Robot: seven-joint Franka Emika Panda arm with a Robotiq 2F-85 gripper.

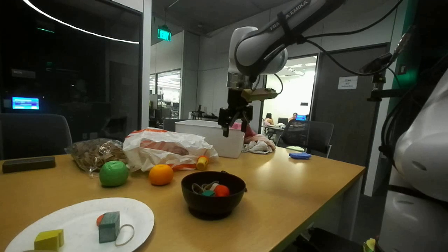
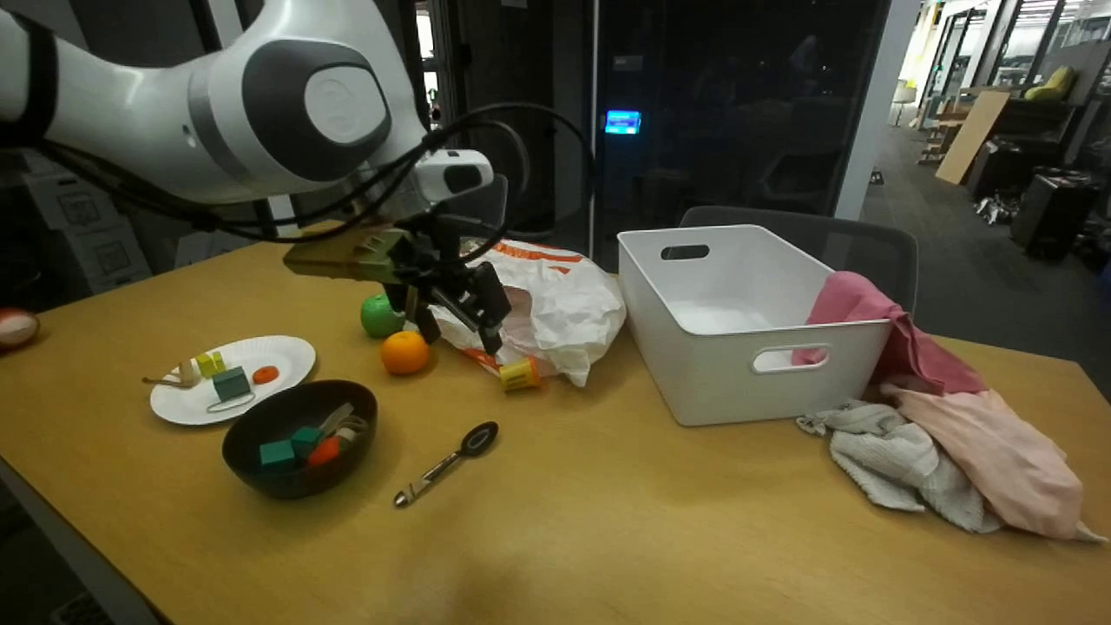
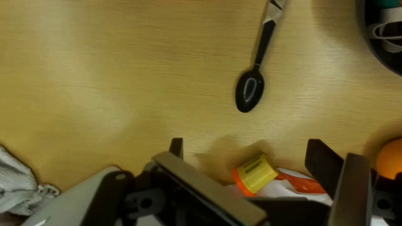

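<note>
My gripper [image 1: 235, 129] hung over the table [image 2: 694, 529] with its two fingers spread wide apart. Down below, between my fingers in the wrist view, a little yellow tub [image 3: 257, 172] with an orange lid lay on its side. The tub was round like a can. A white, crinkly bag [image 2: 573, 304] was right by it. Farther out from my fingertips lay a shiny black spoon [image 3: 249, 89] with some silver on its handle. A round orange [image 1: 161, 175] sat nearer to one finger. On that same side, farther off, a round black bowl [image 1: 211, 206] held green blocks [image 2: 278, 456], a red-orange lump [image 1: 221, 191] and pale, loopy strips [image 3: 391, 15]. Past the bowl, a flat white plate [image 1: 136, 213] held a green block [image 1: 109, 227] and a yellow block [image 1: 49, 240]. On my gripper's other side stood a hard white box [image 2: 729, 386] with handle holes, and a soft pink cloth [image 2: 929, 354] hung over its edge. The tub had dark marks, too blurry to read. My arm [image 1: 252, 52] said FRANKA EMIKA. Higher than my gripper, a green sign [image 1: 164, 34] said EXIT.
</note>
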